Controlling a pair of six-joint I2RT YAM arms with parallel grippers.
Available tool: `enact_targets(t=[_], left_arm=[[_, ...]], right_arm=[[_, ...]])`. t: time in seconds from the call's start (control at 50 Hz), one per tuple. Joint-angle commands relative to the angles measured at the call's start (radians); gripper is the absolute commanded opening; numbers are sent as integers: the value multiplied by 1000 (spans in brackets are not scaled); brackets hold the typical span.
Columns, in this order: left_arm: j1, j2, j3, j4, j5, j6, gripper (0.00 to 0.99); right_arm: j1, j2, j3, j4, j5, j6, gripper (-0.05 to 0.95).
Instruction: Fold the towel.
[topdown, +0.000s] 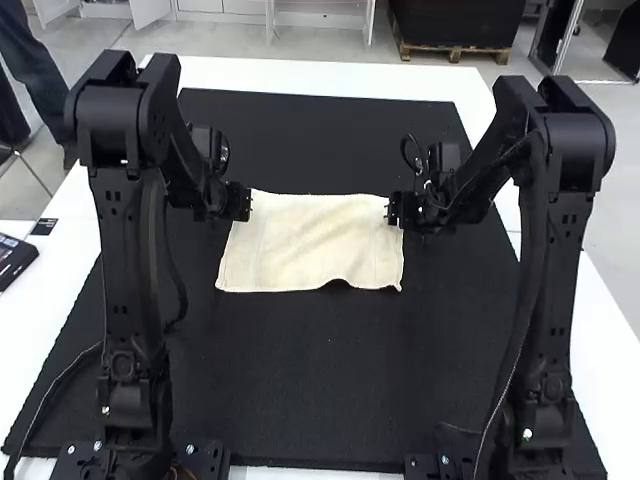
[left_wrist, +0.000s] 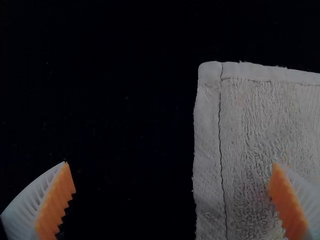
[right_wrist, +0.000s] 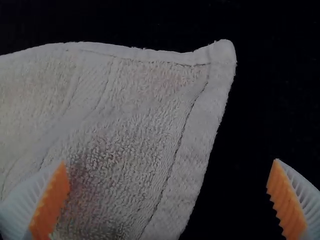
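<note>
I have the cream towel (topdown: 320, 240) lying spread on the black mat (topdown: 310, 360) that covers much of the white counter (topdown: 300, 75), its near edge rippling up right of the middle. My left end effector (topdown: 240, 203) is at the towel's far left corner, and my right end effector (topdown: 395, 210) at its far right one. In their wrist views, the fingers of my left end effector (left_wrist: 171, 164) and my right end effector (right_wrist: 169, 161) stand wide apart, a side hem between each pair, gripping nothing.
</note>
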Motion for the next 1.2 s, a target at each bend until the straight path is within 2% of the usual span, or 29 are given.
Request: enact_targets(t=[0.0,0.04,0.06,0.08,0.12,0.14,0.26,0.4,0.58,0.9,1.06,1.18], left_arm=[[-8,20,17,-3,24,33,707],[-7,29,17,-2,35,33,551],[-7,31,17,-3,38,33,441],[-5,34,17,-3,40,31,275],[-5,38,13,1,40,33,38],[-5,40,11,11,40,33,20],[-7,40,-9,38,52,46,26],[-2,37,-12,55,61,49,26],[3,18,-4,69,67,48,26],[10,-55,-7,53,89,45,26],[30,-97,-15,14,127,49,26],[36,-132,-29,11,136,49,26]], right_arm=[[23,26,20,-1,1,-6,770],[25,32,20,-3,-8,-9,564],[26,35,20,-4,-17,-12,426],[28,40,20,-3,-43,-15,248],[29,46,20,-1,-106,-17,141],[29,49,20,-1,-117,-15,102],[28,72,28,-12,-119,-15,26],[17,75,17,-17,-119,-29,16],[-17,47,17,-12,-119,-4,7],[-43,-74,2,-14,-146,-1,7],[-55,-129,-18,-12,-149,0,7],[-63,-164,-29,-14,-149,2,7]])
